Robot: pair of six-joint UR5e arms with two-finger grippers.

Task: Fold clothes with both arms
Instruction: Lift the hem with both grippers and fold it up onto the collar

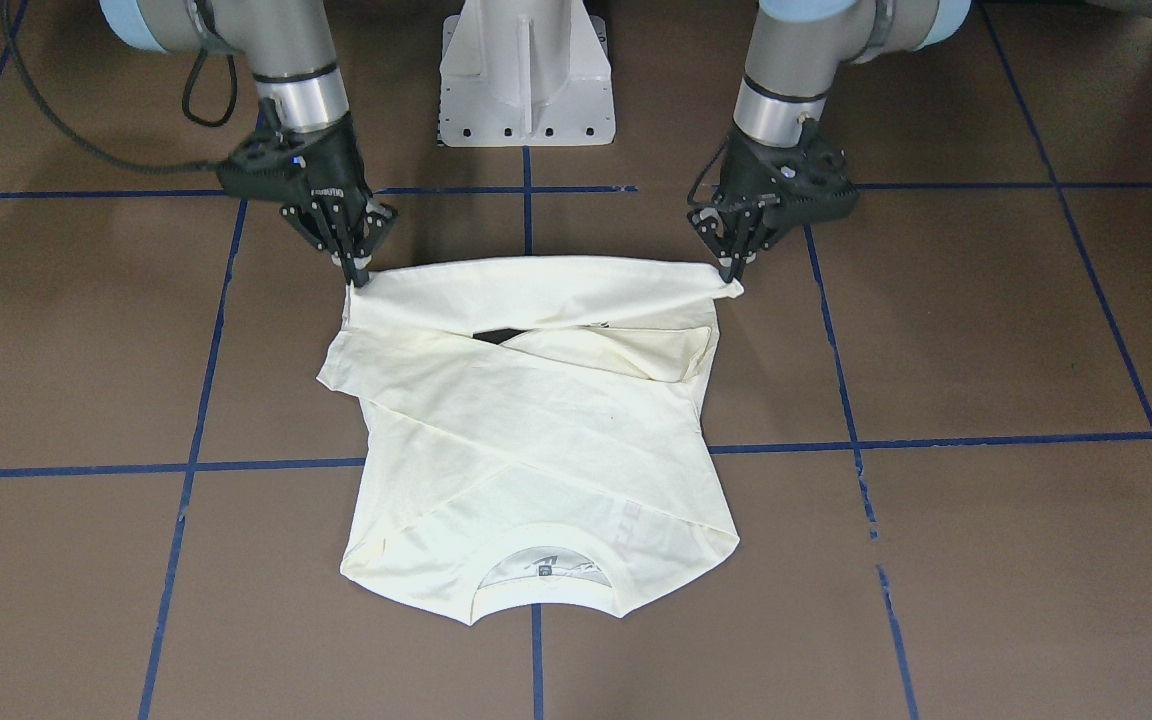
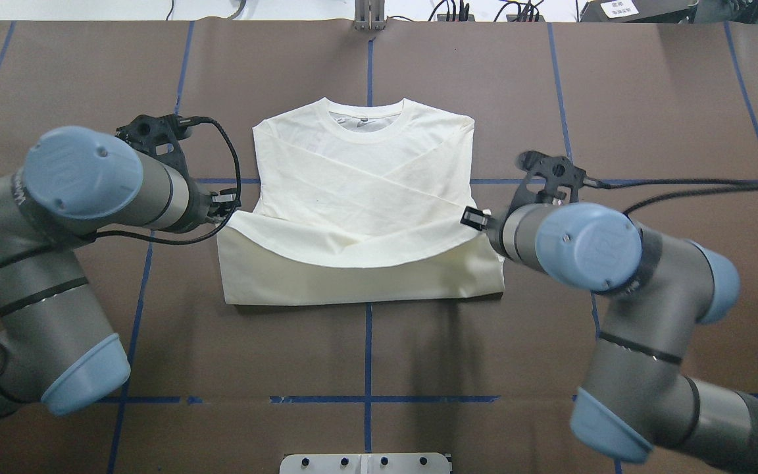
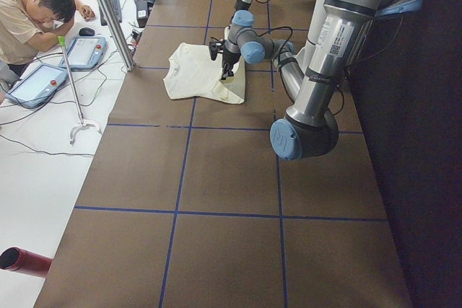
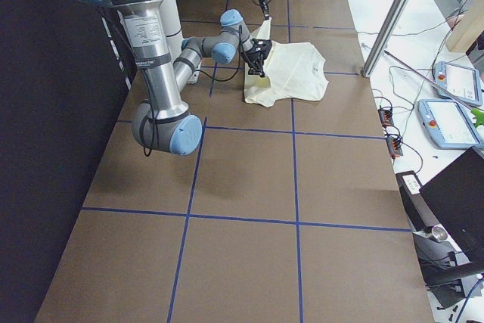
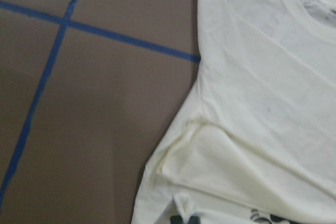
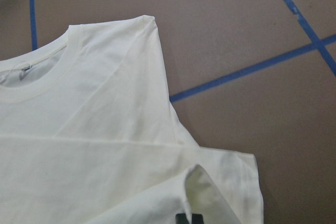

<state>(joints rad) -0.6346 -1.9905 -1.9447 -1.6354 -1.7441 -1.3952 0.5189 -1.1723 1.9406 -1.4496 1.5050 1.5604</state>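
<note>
A cream shirt (image 1: 536,420) held by its hem
In the front view the left gripper (image 1: 733,272) pinches the shirt's upper-right corner; the right gripper (image 1: 356,272) pinches its upper-left corner.

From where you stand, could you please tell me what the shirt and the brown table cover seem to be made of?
Shirt: soft cream knit cloth, probably cotton, matte; it drapes and creases, and the collar is a thicker band. Table cover: smooth matte brown sheet, perhaps paper or vinyl; it lies flat without glare.
</note>
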